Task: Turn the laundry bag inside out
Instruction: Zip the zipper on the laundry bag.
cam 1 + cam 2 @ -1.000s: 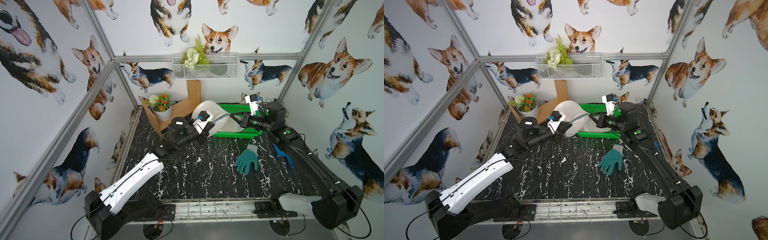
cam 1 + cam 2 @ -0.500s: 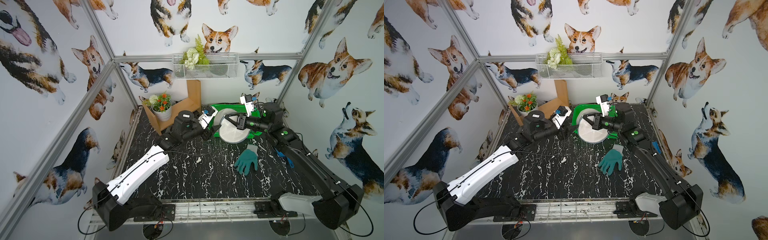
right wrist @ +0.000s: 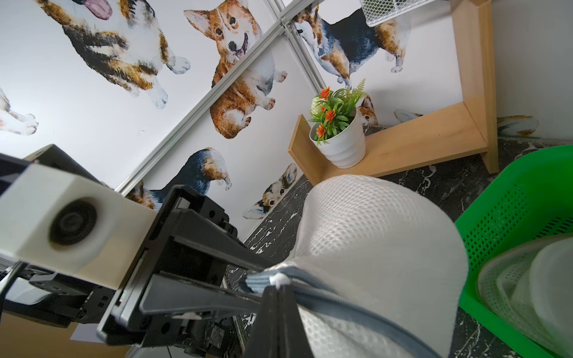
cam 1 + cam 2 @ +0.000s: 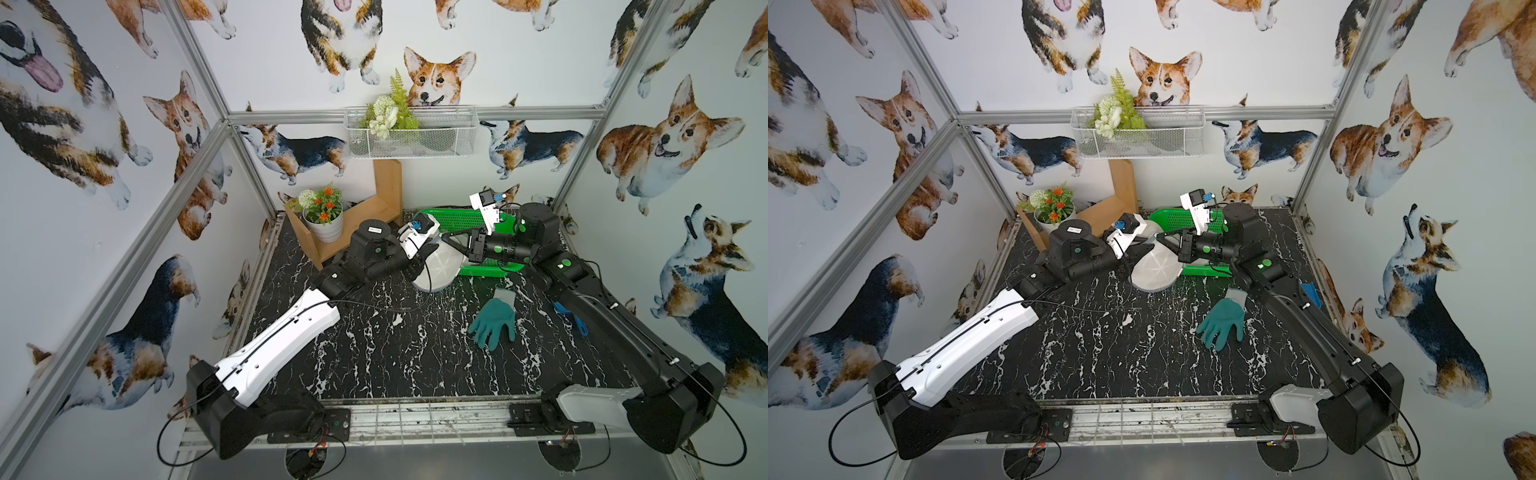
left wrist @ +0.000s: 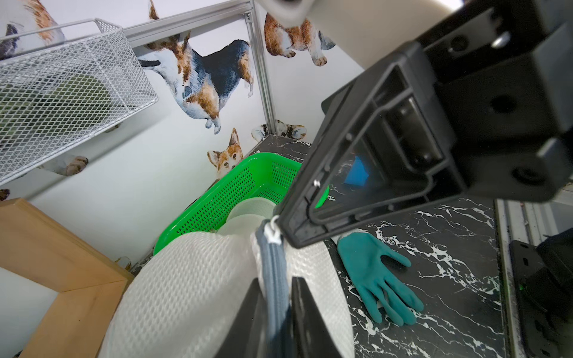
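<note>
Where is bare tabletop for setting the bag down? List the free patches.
Free: the wide tabletop stretch bordered by the left arm, glove and front rail. Crowded: the back, where laundry bag, left gripper, right gripper, green basket and wooden shelf bunch together.

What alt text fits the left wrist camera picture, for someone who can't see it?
A white mesh laundry bag fills the foreground, its grey zipper edge pinched by the left claw and, further along, the right claw. Beyond lie a green basket and a teal glove on the black table.
</note>
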Controlling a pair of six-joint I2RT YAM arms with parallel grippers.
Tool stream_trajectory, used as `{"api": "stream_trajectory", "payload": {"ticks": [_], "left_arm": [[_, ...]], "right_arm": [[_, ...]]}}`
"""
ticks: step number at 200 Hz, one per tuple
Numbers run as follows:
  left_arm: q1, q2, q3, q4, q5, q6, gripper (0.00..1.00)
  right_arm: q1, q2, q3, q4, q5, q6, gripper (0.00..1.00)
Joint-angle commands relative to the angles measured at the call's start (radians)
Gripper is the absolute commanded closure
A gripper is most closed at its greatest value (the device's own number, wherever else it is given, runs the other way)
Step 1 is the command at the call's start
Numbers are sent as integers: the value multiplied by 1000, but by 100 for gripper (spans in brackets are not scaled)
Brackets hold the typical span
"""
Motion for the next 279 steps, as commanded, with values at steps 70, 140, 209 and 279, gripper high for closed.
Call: {"api": "stream_trajectory", "payload": {"ticks": [70, 140, 209, 279], "left_arm": [[-1, -45, -51, 101, 20, -14, 100], [4, -116, -166, 288, 20, -118, 100], [3, -33, -63, 122, 20, -61, 37], [-2, 4, -18, 120, 60, -60, 46]], "right_arm": [[-72, -41, -21, 9, 136, 18, 100], [-137, -57, -70, 21, 109, 62, 100], [-121, -65, -56, 89, -26, 101, 100], [-53, -47, -14, 18, -62, 35, 100]]}}
